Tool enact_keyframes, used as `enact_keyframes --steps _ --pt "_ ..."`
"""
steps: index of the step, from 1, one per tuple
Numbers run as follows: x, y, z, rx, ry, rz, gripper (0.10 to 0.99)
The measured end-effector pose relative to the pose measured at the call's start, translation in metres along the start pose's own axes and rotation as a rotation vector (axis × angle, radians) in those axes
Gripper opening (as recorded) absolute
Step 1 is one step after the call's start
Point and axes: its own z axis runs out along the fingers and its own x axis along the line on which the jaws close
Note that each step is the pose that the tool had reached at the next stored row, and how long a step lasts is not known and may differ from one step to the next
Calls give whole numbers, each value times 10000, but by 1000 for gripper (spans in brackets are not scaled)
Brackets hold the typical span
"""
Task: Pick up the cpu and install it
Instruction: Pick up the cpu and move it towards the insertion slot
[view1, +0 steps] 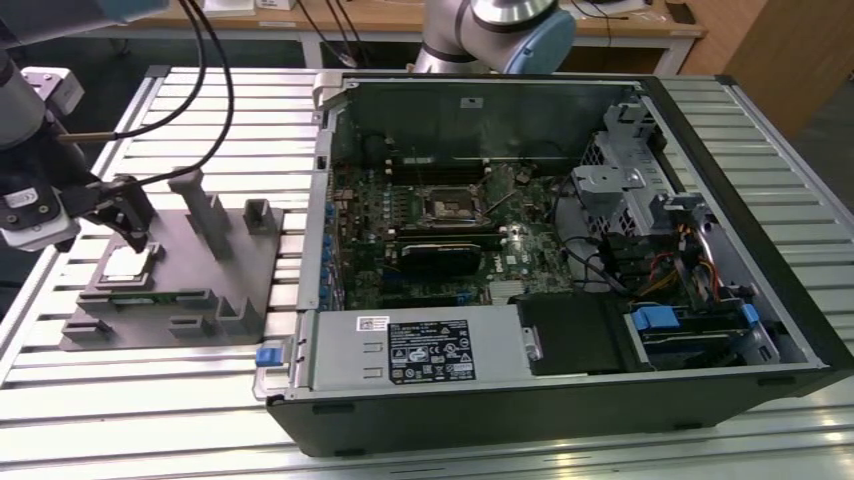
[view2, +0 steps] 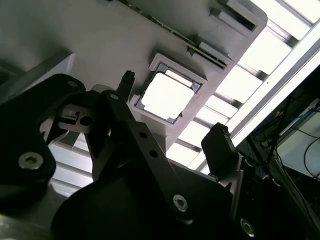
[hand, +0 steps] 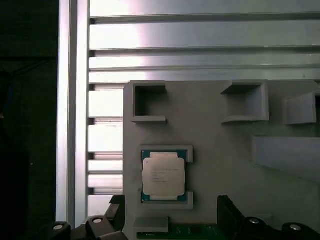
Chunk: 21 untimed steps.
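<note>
No print can be read. The cpu (hand: 163, 175) lid bears faint lines. The power supply (view1: 400, 372) carries an illegible sticker (view1: 429, 355).

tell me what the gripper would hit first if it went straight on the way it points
Most likely the cpu, lying in its pocket on the grey fixture. The gripper is open, straddling the chip, so its fingertips may instead land on the fixture beside it; depth is unclear.

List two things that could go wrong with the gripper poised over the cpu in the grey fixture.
1. The cpu lies recessed in a walled pocket of the grey fixture; the open gripper could catch the pocket's raised walls rather than the chip's edges.
2. The chip is thin and flat; an off-centre pinch might tilt or drop it.
</note>
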Motion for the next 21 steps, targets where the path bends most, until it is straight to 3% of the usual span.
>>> enact_keyframes --steps 21 --pt "19 89 363 -1 6 -43 820"
